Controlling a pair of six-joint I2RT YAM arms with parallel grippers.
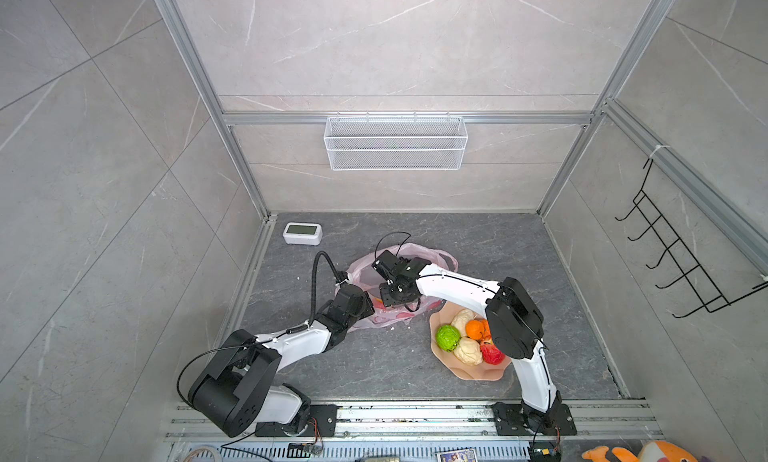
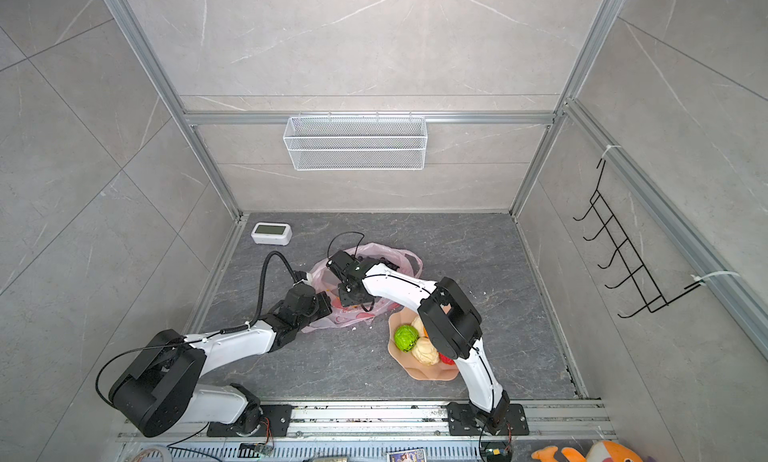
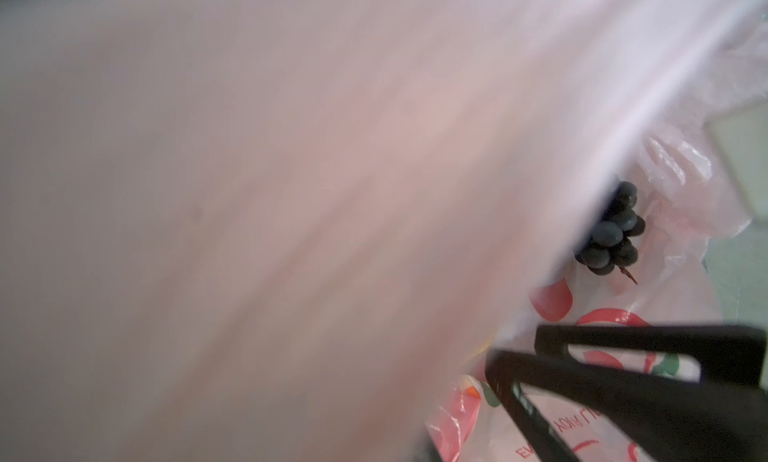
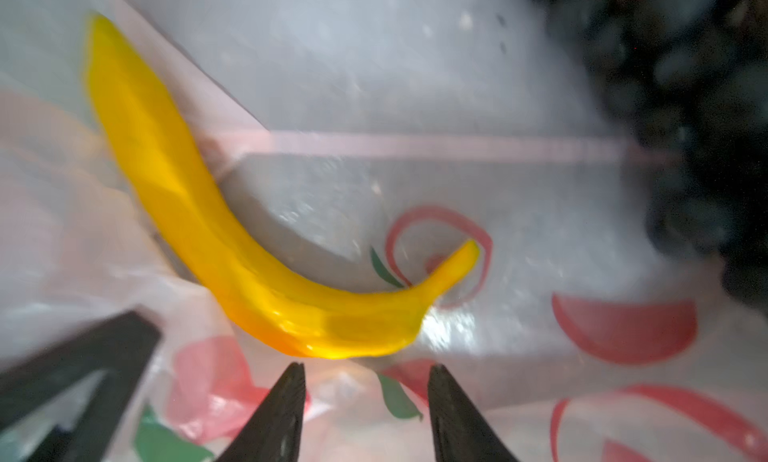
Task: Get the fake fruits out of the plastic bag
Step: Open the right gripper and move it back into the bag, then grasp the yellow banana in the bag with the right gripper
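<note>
The plastic bag [image 1: 440, 258] lies crumpled mid-table, pale pink with red prints. My left gripper [image 1: 368, 304] is at its near-left edge, shut on the bag film, which stretches blurred across the left wrist view and hides the jaws. My right gripper [image 4: 365, 368] reaches down inside the bag, open, with nothing between its fingertips. The yellow banana [image 4: 232, 248] lies just beyond them. The dark grape bunch [image 3: 611, 231] rests deeper in the bag. Outside it, a green ball [image 1: 448, 337], an orange [image 1: 476, 329], a red apple [image 1: 491, 353] and two cream lumps [image 1: 468, 350] sit in the dish.
The peach-pink scalloped dish [image 1: 469, 370] stands right of the bag, partly under my right arm. A white clock [image 1: 302, 233] sits at the back left. A wire basket [image 1: 395, 142] hangs on the back wall, a black hook rack [image 1: 681, 252] on the right wall.
</note>
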